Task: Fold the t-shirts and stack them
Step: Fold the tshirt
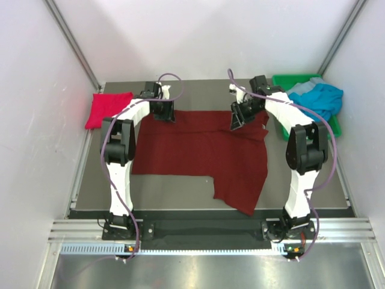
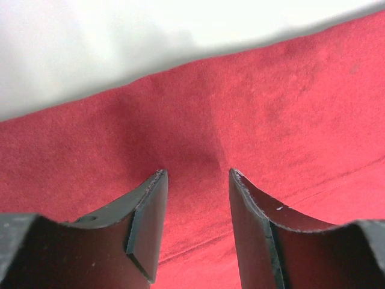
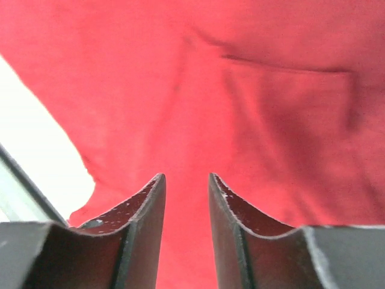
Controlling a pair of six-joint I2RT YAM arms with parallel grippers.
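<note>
Top external view: maroon t-shirt [image 1: 198, 153] lies spread on the surface [image 1: 168, 188], long axis left to right. My left claw [image 1: 161, 111] sits over its far-left corner, right claw [image 1: 237, 119] over the far-right; both part-open, right narrower, gripping nothing.

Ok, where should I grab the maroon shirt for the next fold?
Probably its far edge, pinched near both far corners, coming down at a slant: the maroon shirt lies spread flat on the table, leaving only edges to pinch.
</note>
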